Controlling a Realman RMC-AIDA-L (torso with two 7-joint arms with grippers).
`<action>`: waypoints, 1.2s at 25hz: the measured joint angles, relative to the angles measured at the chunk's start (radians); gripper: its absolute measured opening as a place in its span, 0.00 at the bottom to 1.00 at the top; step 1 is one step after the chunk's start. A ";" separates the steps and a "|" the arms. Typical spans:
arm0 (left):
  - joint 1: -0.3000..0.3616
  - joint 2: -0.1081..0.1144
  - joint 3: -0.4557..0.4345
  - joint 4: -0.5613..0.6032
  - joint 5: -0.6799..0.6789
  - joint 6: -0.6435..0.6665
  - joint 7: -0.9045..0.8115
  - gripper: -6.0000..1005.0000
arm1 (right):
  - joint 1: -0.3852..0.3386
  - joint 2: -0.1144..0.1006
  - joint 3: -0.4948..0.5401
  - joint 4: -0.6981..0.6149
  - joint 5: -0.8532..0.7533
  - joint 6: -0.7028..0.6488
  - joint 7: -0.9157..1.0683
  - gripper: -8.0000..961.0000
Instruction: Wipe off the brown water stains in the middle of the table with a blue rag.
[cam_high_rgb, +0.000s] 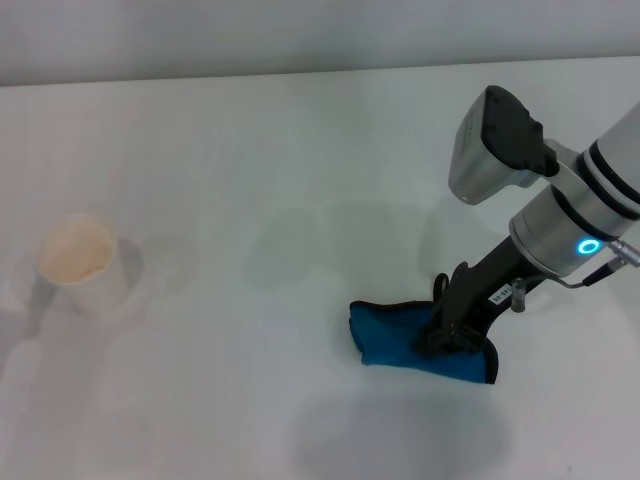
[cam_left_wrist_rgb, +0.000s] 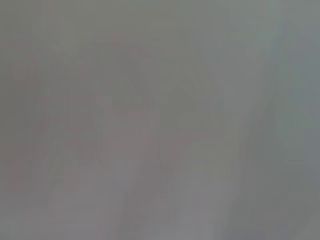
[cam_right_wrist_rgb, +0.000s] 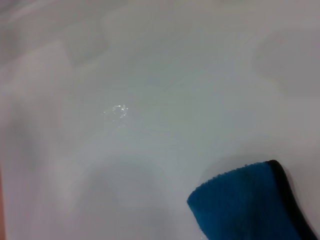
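Note:
The blue rag (cam_high_rgb: 415, 338) lies bunched on the white table (cam_high_rgb: 300, 130), right of the middle. My right gripper (cam_high_rgb: 447, 335) reaches down from the right and is shut on the rag, pressing it to the tabletop. A corner of the rag (cam_right_wrist_rgb: 245, 205) with its black edging shows in the right wrist view. No tan blotch shows. There is only a faint dull patch (cam_high_rgb: 310, 245) at the table's middle, and a few glistening droplets (cam_right_wrist_rgb: 116, 111) in the right wrist view. My left gripper is out of view, and its wrist view shows only a blurred grey surface.
A white paper cup (cam_high_rgb: 80, 262), tan inside, stands at the far left of the table. The table's back edge (cam_high_rgb: 300, 75) runs along the top of the head view.

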 joint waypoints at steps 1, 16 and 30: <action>0.000 0.000 0.000 0.000 0.000 0.000 0.000 0.87 | 0.000 0.000 0.000 0.000 0.000 0.000 0.000 0.06; -0.001 -0.002 0.000 0.000 -0.001 0.000 0.000 0.87 | -0.086 0.000 0.156 -0.088 0.117 0.022 -0.141 0.57; -0.017 -0.002 0.000 0.007 -0.001 -0.025 0.000 0.87 | -0.200 0.004 0.439 0.375 0.903 -0.253 -0.868 0.86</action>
